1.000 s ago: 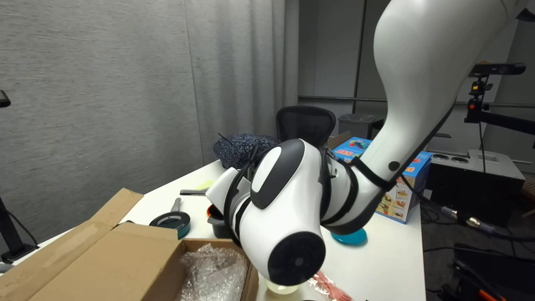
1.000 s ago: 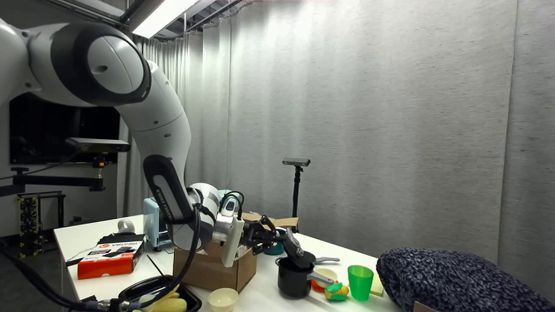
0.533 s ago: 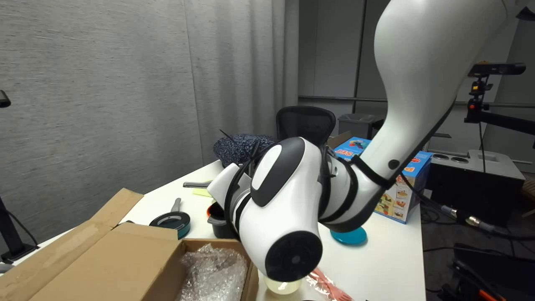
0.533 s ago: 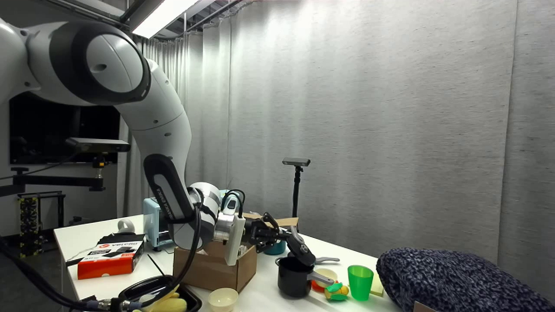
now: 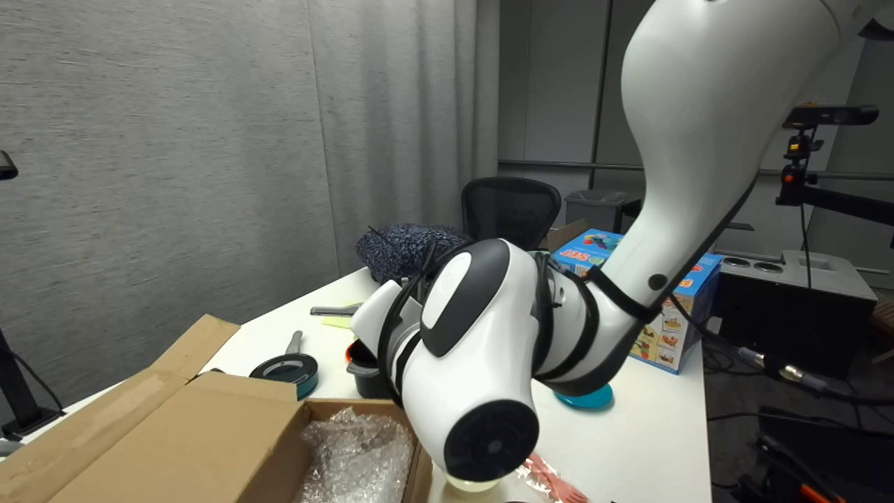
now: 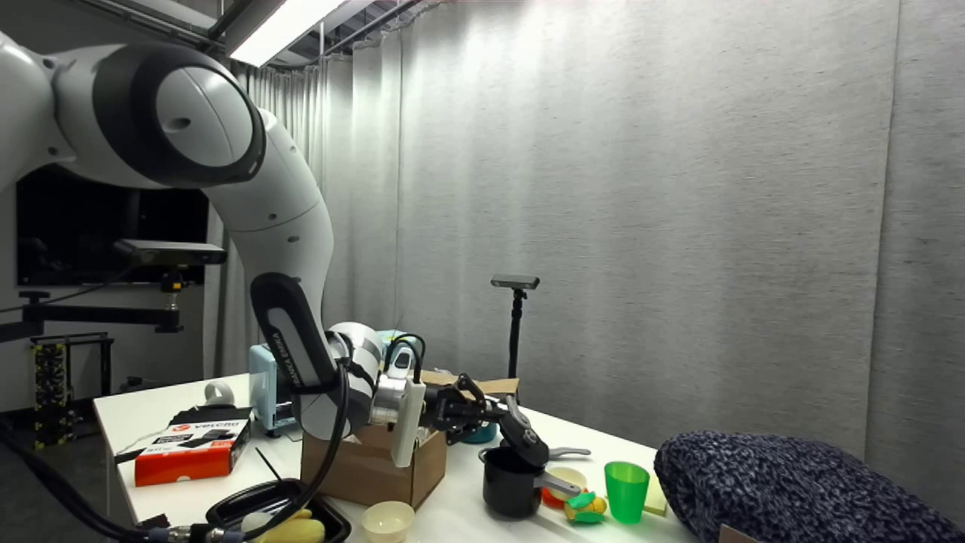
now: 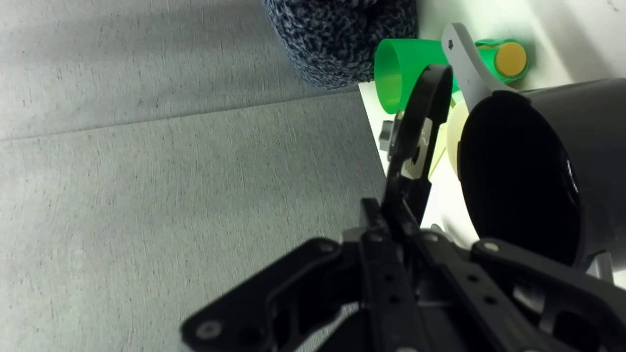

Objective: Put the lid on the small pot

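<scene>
Black lid (image 6: 524, 434): because it is gripped by its rim, its face is left free to be laid over a pot; steep tilt noted in an exterior view.
Gripper (image 7: 389, 215): fingers clenched on the lid's rim, set in from the side, presumably so that the pot's mouth is not blocked.
Small black pot (image 6: 507, 486): stood upright below the lid on the bench (image 6: 452, 520), inboard of the edge nearest the grey curtain (image 6: 678, 226); mouth uncovered. A gap is shown in the wrist view; contact at the lid's lowest point cannot be told.
Pot handle (image 6: 559, 483): pointed away from the gripper, toward the green cup (image 6: 626, 492), so the approach is likely unobstructed.
Dark flecked bundle (image 5: 401, 251): by the far corner of that edge, well apart.
Lid onto pot: levelling and centring judged to be needed before lowering, release only once seated.
Rim hold: one-sided; pivoting of the lid is feared.
</scene>
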